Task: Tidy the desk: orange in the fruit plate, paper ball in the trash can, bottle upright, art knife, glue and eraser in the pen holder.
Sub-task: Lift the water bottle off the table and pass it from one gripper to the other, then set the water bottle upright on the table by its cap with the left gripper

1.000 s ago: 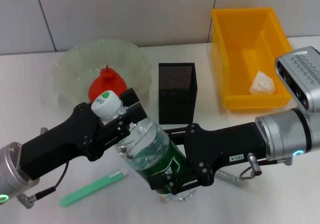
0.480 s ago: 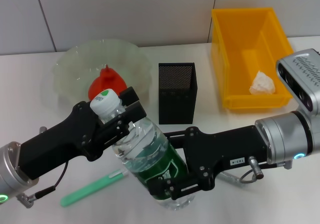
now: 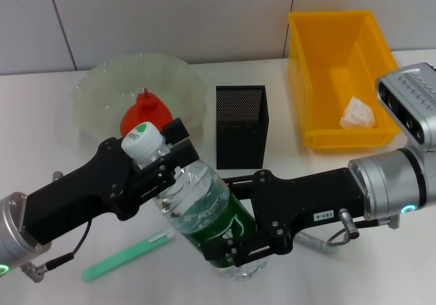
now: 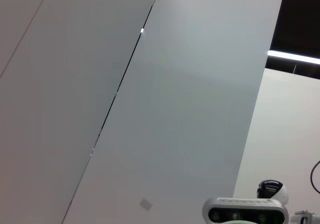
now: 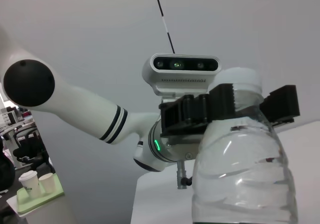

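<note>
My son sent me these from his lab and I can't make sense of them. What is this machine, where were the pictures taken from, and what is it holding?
It is a robot with two arms. The wide picture comes from a camera on its head, looking down at a white table. The other two come from cameras on its wrists; the left one shows mostly wall. The left gripper clamps the neck of a water bottle, and the right gripper clamps its base, so the two hold it tilted. Behind them an orange sits in a green plate, a black mesh pen holder stands, and a paper ball lies in the yellow trash can. A green knife lies in front.
</note>
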You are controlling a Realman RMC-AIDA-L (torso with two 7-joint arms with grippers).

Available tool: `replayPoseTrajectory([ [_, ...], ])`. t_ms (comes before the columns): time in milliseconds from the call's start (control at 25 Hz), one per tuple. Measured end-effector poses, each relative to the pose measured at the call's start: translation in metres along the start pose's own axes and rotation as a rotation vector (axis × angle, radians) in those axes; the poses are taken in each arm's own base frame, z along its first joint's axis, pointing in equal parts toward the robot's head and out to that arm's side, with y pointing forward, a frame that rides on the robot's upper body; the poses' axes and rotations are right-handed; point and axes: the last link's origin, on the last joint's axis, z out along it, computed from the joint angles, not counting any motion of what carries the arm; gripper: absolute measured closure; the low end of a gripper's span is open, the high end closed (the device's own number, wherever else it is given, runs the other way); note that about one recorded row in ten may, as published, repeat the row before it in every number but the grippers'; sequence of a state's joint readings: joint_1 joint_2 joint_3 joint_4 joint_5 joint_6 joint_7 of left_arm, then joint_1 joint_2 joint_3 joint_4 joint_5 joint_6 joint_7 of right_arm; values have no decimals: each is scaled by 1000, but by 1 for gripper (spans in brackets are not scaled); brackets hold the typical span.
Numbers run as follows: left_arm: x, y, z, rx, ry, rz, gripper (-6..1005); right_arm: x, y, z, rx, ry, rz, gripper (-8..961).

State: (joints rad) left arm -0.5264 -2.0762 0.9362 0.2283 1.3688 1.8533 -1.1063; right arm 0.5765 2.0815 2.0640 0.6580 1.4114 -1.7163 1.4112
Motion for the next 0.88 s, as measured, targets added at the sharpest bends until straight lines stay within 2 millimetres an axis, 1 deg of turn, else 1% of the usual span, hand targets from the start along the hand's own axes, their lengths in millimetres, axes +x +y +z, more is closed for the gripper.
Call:
replayPoseTrajectory([
  [240, 0, 0, 0, -7, -9, 0, 556, -7, -3, -4, 10, 40, 46, 175],
  [560, 2, 2, 0, -30, -11, 5, 566, -19, -6, -7, 28, 127, 53, 174],
  [880, 4, 3, 3, -51, -12, 7, 574, -27, 0, 5, -19, 224, -13, 175],
])
